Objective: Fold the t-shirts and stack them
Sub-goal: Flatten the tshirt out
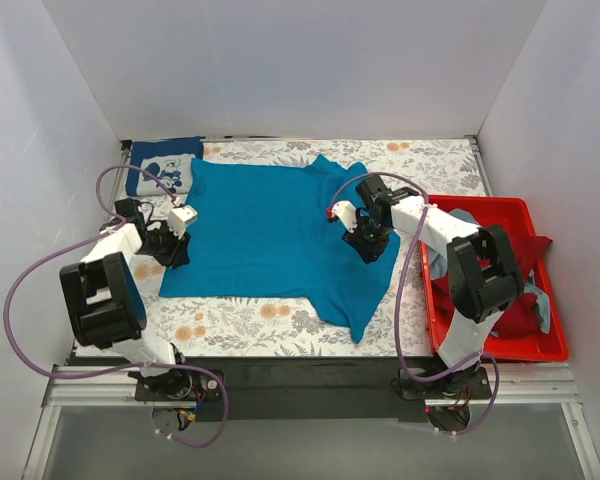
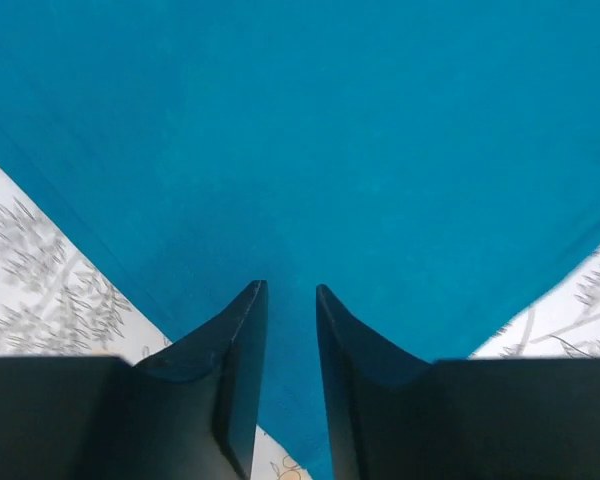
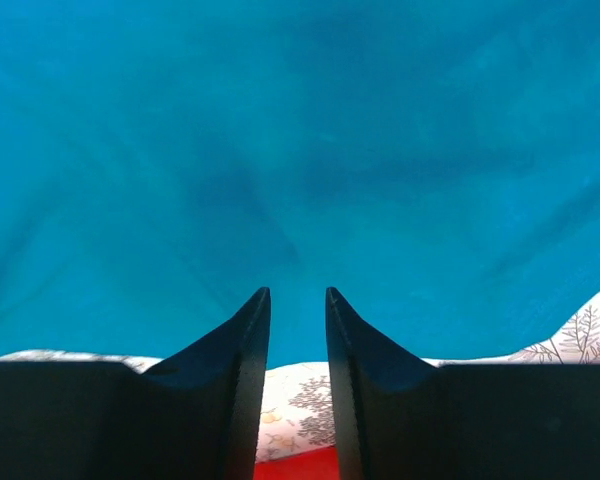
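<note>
Left pincer [image 2: 291, 290] and right pincer [image 3: 298, 292], arms bent low, each hover partly open over opposite sides of the teal shirt [image 1: 270, 230] on the surface [image 1: 240, 322].

Top cam's fixed high behind the arm bases, tilted down & fwd, taking in the whole table [image 1: 280, 325]. Wrist cams look out along each hand, v. close to the cloth. The left hand [image 2: 291, 288] cam faces the teal shirt [image 2: 310, 130] w/ table at both lower corners. The right hand [image 3: 298, 292] cam sees the same, plus a sliver of red bin [image 3: 295, 466]. All 3 share that shirt.
</note>
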